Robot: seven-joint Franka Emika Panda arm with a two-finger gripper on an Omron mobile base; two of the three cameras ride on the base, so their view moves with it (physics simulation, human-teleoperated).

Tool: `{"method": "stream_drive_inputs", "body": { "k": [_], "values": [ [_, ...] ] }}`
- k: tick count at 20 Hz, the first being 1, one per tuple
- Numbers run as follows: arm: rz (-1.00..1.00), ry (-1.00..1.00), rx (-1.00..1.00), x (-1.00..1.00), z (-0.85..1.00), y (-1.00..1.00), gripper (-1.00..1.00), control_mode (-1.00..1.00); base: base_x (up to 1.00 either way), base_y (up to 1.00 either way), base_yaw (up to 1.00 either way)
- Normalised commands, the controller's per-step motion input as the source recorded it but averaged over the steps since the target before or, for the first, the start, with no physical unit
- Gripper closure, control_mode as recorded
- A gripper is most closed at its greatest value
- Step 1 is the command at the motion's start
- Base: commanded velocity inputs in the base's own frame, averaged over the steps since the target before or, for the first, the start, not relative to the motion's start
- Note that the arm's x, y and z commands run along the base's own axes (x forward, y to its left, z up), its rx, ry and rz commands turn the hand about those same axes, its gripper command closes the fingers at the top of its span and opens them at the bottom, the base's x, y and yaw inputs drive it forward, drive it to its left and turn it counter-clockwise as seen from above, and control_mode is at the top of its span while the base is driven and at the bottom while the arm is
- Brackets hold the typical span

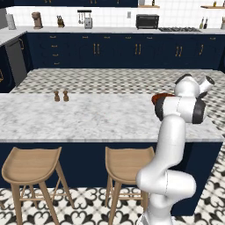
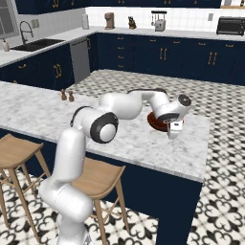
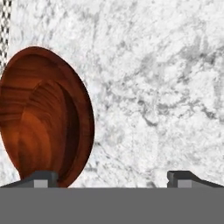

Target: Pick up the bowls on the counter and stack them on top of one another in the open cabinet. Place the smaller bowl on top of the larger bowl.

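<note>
From the left base view, the white arm rises at lower right and bends over the marble counter, and just a sliver of a reddish-brown bowl peeks out past its elbow, near the counter's right end; two small brown shakers stand well apart from it, over to the left, with two wooden stools tucked under the near edge. Over to the right base view: here the bowl shows more of itself, sitting on the marble beside the wrist, with the gripper just next to its rim, pointing down at the slab. Which bowl it is I cannot tell. Now the hand view, and this one settles the jaws: the two dark fingertips stand wide apart with bare marble between them, gripping nothing. The bowl looms at left, its dark, ringed inside holding nothing, its edge by the left tip.
</note>
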Motion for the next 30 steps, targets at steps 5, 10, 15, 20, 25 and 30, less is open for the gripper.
{"method": "stream_drive_inputs", "body": {
  "k": [5,10,15,20,25,30],
  "values": [
    [0.07,-0.04,0.02,0.1,-0.17,0.11,-1.0,-1.0,0.0,0.0,0.0],
    [0.08,0.0,0.0,0.36,-0.08,0.04,-1.0,-1.0,0.0,0.0,0.0],
    [0.05,0.0,0.0,0.35,0.0,0.0,-1.0,-1.0,0.0,0.0,0.0],
    [0.05,0.0,0.0,0.36,-0.06,0.0,-1.0,-1.0,0.0,0.0,0.0],
    [0.05,0.0,0.0,0.29,-0.19,0.0,-1.0,-1.0,0.0,0.0,0.0],
    [0.03,0.0,0.0,0.04,-0.36,0.0,-1.0,-1.0,0.0,0.0,0.0]
  ]
}}
